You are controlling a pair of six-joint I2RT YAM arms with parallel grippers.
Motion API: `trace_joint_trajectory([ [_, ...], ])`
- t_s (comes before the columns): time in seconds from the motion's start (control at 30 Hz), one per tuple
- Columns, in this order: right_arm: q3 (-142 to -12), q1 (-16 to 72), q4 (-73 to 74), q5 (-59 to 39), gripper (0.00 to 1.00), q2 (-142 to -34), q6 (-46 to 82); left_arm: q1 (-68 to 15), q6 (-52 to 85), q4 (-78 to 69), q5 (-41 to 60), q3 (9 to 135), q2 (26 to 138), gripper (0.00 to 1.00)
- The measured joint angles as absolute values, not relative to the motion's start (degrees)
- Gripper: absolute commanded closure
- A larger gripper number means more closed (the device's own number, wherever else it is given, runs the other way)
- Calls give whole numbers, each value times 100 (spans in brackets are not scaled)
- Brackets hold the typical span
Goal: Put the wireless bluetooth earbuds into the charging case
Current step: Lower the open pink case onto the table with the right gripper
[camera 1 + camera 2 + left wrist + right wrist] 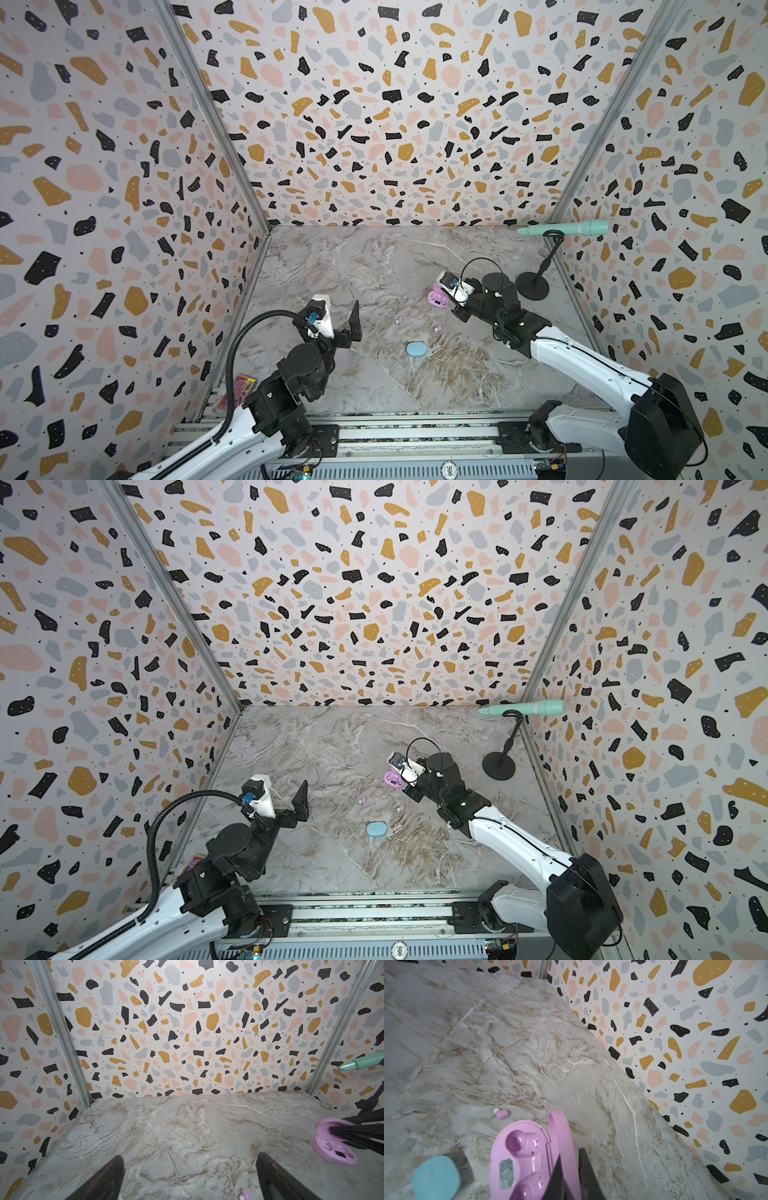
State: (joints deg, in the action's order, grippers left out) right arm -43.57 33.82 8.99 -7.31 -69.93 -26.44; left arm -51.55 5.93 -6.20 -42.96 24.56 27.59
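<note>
A pink charging case (pixel 435 298) (pixel 517 1159) hangs open above the marble table, both of its wells empty. My right gripper (pixel 570 1154) is shut on the case's raised lid (pixel 560 1132). Two pale pink earbuds (pixel 400 320) (pixel 437 328) lie loose on the table in front of the case. One earbud shows in the right wrist view (pixel 501 1113) and one at the edge of the left wrist view (pixel 244 1194). A closed light blue case (pixel 416 349) (pixel 437 1176) sits nearer the front. My left gripper (pixel 190 1156) hovers open and empty at the left, apart from everything.
A teal microphone (pixel 573 228) rests on a black stand (pixel 532 285) in the back right corner, close behind my right arm. A colourful card (pixel 239 388) lies at the front left edge. Patterned walls enclose the table on three sides.
</note>
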Motion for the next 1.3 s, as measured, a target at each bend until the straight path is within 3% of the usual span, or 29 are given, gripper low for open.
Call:
trace_joint_trajectory([
  [0.63,-4547,3116,1678,-1363,100,-8851,-3955,-5155,447,-604,-4276,2342,2766,0],
  [1.3,-4884,3111,1785,-1911,100,-9671,-4167,-5155,366,-604,-4254,2296,2808,0],
])
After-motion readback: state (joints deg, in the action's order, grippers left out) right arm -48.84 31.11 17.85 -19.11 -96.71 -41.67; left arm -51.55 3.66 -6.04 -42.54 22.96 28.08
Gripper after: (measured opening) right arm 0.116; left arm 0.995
